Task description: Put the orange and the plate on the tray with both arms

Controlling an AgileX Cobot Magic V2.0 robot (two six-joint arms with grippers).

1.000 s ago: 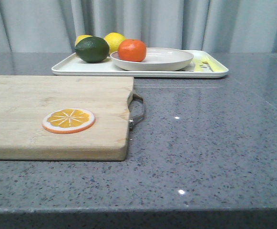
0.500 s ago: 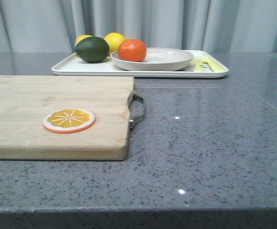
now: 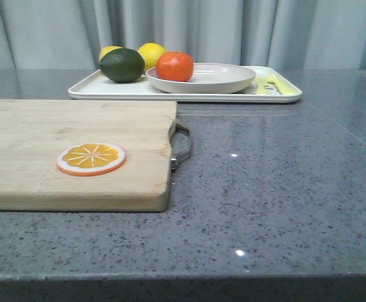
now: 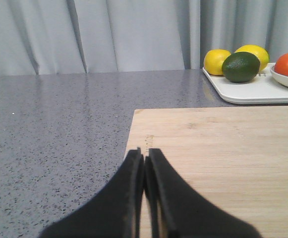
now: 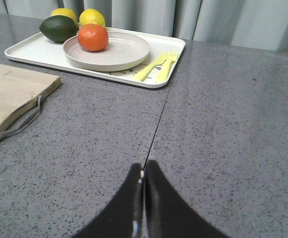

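The orange (image 3: pixel 174 66) sits on the left part of the off-white plate (image 3: pixel 220 78), and the plate rests on the white tray (image 3: pixel 107 89) at the back of the table. The orange (image 5: pixel 92 37), plate (image 5: pixel 121 52) and tray (image 5: pixel 32 51) also show in the right wrist view. My left gripper (image 4: pixel 144 154) is shut and empty, low over the near edge of the cutting board. My right gripper (image 5: pixel 143 168) is shut and empty, over bare grey tabletop in front of the tray. Neither gripper shows in the front view.
A wooden cutting board (image 3: pixel 63 135) with a metal handle (image 3: pixel 181 146) lies front left, with an orange slice (image 3: pixel 91 158) on it. A dark green lime (image 3: pixel 121 65) and two lemons (image 3: pixel 150 53) sit on the tray's left end. A yellow fork and knife (image 5: pixel 158 64) lie on its right end.
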